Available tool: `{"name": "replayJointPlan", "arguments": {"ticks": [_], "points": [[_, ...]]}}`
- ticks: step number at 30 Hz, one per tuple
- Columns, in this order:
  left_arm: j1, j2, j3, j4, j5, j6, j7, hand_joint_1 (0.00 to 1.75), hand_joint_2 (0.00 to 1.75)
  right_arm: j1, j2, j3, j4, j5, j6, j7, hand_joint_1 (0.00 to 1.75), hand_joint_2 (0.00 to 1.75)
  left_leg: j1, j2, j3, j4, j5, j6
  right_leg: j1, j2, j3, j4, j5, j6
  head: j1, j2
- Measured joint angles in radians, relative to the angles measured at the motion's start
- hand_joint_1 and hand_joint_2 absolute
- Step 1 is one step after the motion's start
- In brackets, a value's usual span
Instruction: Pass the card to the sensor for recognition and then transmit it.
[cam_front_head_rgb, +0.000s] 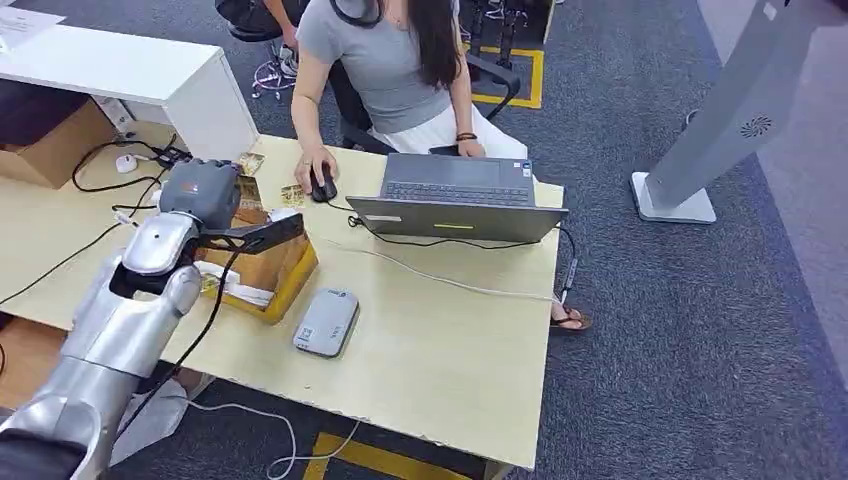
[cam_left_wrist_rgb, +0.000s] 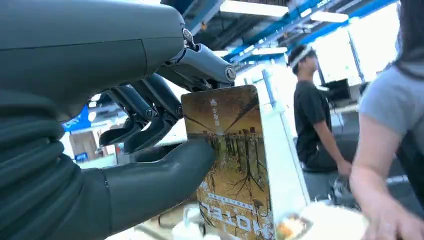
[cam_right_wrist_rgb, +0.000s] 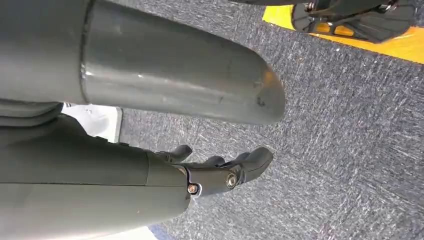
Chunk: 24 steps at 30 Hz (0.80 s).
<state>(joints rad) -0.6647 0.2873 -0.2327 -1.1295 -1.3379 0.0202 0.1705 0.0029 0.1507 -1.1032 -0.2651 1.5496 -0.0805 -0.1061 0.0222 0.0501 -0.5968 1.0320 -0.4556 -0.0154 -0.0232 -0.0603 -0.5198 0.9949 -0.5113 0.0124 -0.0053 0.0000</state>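
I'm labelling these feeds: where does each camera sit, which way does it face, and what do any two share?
Head view: high on the body, facing forward and down at the desk, sensor, laptop and a seated person; the left arm rises from below.
Left wrist view: behind the left hand, facing along the desk; it holds the card.
Right wrist view: behind the hanging right hand, facing the carpet.
Shared: head and left wrist views both show the left hand, card and person.

card (cam_left_wrist_rgb: 230, 165): lower edge cut off, print blurred | left hand (cam_left_wrist_rgb: 150, 150): thumb covers card's edge
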Motion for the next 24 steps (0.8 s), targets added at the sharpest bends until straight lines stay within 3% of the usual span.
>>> {"name": "replayJointPlan", "arguments": {"ticks": [2,6,8,24], "points": [[-0.035,0.001,-0.012,0.0,-0.018,0.013,0.013,1.75,1.75,0.001,0.0,-0.001,0.0,0.001,0.003,-0.003,0.0,0.0,0.0,0.0,0.0,0.0,0.0,0.0,0.0,0.0,0.0,0.0,0.0,0.0,0.0,0.0],[-0.12,0.005,-0.031,0.032,-0.091,0.121,0.022,1.75,1.75,0.0,-0.004,-0.001,0.003,0.004,0.004,-0.018,0.0,0.0,0.0,0.0,0.0,0.0,0.0,0.0,0.0,0.0,0.0,0.0,0.001,0.001,0.0,0.0],[-0.147,0.005,-0.035,0.051,-0.102,0.141,0.022,1.75,1.75,0.0,-0.006,-0.001,0.006,0.009,0.004,-0.02,0.0,0.0,0.0,0.0,0.0,0.0,0.0,0.0,0.0,0.0,0.0,0.0,0.001,0.001,0.0,0.0],[-0.239,0.001,-0.063,0.165,-0.149,0.193,0.022,1.75,1.75,-0.002,-0.014,-0.007,0.023,0.015,0.002,-0.015,0.0,0.0,0.0,0.0,-0.001,0.0,0.0,0.0,0.0,0.0,0.0,0.0,0.001,0.001,0.0,0.0]]}}
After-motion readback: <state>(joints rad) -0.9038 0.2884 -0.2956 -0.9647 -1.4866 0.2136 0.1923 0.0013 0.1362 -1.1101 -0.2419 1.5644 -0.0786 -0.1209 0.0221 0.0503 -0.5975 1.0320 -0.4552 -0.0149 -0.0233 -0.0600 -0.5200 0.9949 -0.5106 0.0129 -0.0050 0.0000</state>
